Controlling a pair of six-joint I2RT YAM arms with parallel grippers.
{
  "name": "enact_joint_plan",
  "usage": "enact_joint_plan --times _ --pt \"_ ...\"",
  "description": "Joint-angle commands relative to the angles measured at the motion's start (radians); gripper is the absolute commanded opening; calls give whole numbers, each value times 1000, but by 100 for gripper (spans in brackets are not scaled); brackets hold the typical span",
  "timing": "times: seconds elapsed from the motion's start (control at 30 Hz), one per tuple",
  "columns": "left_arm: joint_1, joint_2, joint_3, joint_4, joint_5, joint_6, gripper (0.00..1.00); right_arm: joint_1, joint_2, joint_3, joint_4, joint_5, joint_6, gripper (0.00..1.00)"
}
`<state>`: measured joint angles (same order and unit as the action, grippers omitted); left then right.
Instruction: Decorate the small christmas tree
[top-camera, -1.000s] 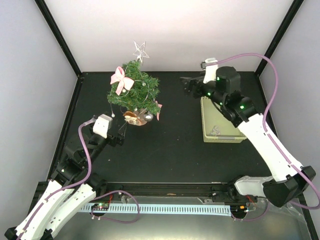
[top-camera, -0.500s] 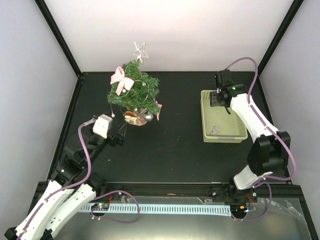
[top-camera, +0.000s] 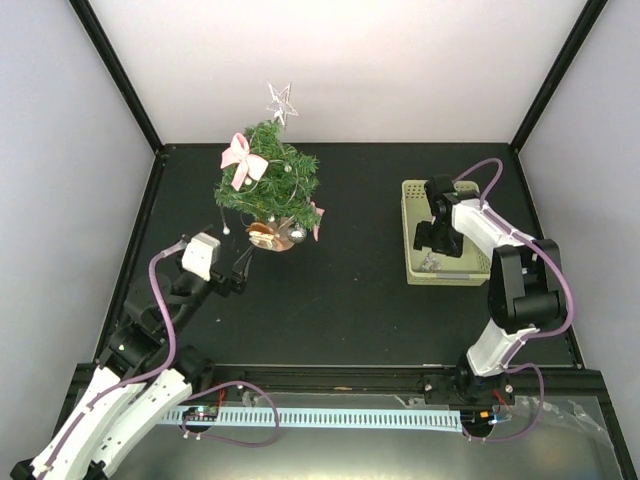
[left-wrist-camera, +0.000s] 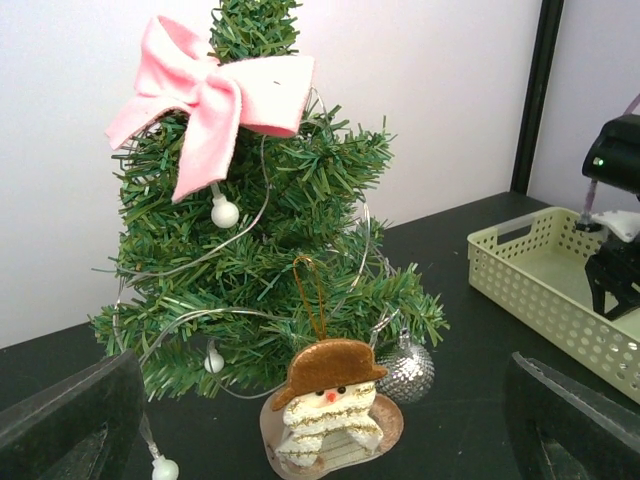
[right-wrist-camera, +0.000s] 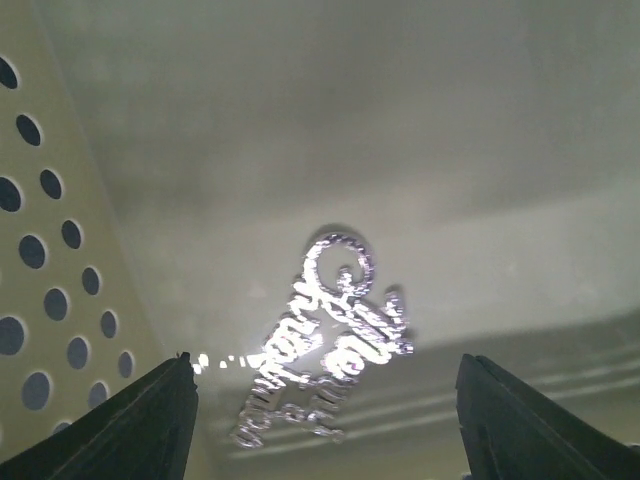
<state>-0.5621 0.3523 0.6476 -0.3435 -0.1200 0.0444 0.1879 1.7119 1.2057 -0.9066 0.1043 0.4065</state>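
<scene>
1. Biggest risk I can see: the silver glitter ornament (right-wrist-camera: 325, 330) lies flat on the floor of the pale green basket (top-camera: 470, 275). It looks thin, so the tips could scrape past it or just shove it into the perforated wall.
2. If the grab only catches an edge, it could drop on the way over, since the small christmas tree (top-camera: 268, 180) sits at the far left of the counter (top-camera: 350, 290), well apart from the basket.
3. The tree is already carrying a pink bow (left-wrist-camera: 210, 90), a bead string and a santa ornament (left-wrist-camera: 328, 405), so a clumsy hang could knock something off or tip it.
4. The right arm is folded back, wrist pointing down into the basket. The right pincer (right-wrist-camera: 322, 357) is parted either side of the ornament and grips nothing.
5. The left arm reaches forward high. The left pincer (top-camera: 242, 268) is wide open and empty, near the tree and facing it.
</scene>
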Motion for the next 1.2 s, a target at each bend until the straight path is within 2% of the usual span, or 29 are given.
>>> enact_joint_plan --times 0.0,0.4,0.73,0.93,1.0,1.1,1.17 --pt "5 -23 -8 13 16 -5 99 -6 -10 -46 90 -99 185 72" --pt "5 -37 -10 11 -1 0 99 -7 -3 -90 100 -37 489 73" --pt "5 -40 -11 12 -6 2 99 -9 91 -119 144 -151 576 74" --pt "6 -42 -11 12 -12 5 99 -8 125 -106 131 -102 604 74" --pt "6 -44 -12 11 -13 5 99 -9 129 -113 154 -105 611 72" --pt "5 -45 -14 11 -16 4 99 -9 127 -120 185 -113 613 61" --pt "5 -46 -14 10 -17 5 99 -8 125 -124 196 -117 613 58"
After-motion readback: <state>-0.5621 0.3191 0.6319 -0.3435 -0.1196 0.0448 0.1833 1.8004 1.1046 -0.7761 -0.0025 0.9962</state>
